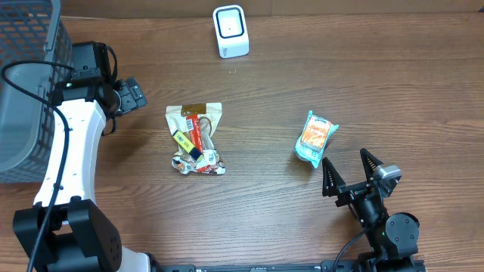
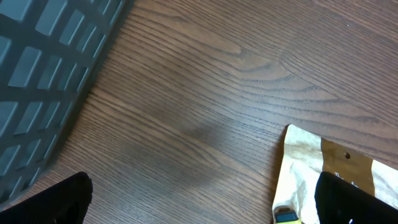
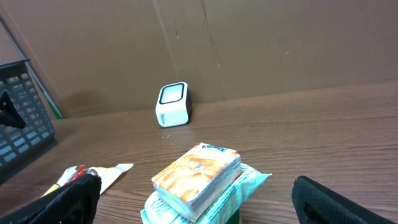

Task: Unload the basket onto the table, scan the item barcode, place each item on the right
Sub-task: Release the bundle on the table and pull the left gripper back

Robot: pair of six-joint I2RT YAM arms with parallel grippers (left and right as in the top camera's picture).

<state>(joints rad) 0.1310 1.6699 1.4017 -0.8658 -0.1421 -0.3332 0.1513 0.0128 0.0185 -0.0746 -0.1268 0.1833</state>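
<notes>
Far on the left, a gray basket runs off the edge of the overhead view, so only part of it shows. The left gripper hangs just beside the basket, over bare wood. In the left wrist view its two black fingers sit in the bottom corners, wide apart, with nothing between them. Just to the right of that gripper, and not touching it, a crinkly snack pouch lies flat on the table. The words on it are too small to read, but a barcode can be made out. The left wrist view shows only one pale corner of the pouch, partly hidden behind a finger. At the far edge of the table stands a small white scanner, with open wood all around it and a clear path to it from both items. Further right lies a teal packet with an orange picture, well apart from the pouch. The right wrist view cuts off its bottom edge. The right gripper sits just behind the packet, above the table. Its fingers are spread wide and hold nothing. The bottom of the overhead view cuts off the bases of both arms.
</notes>
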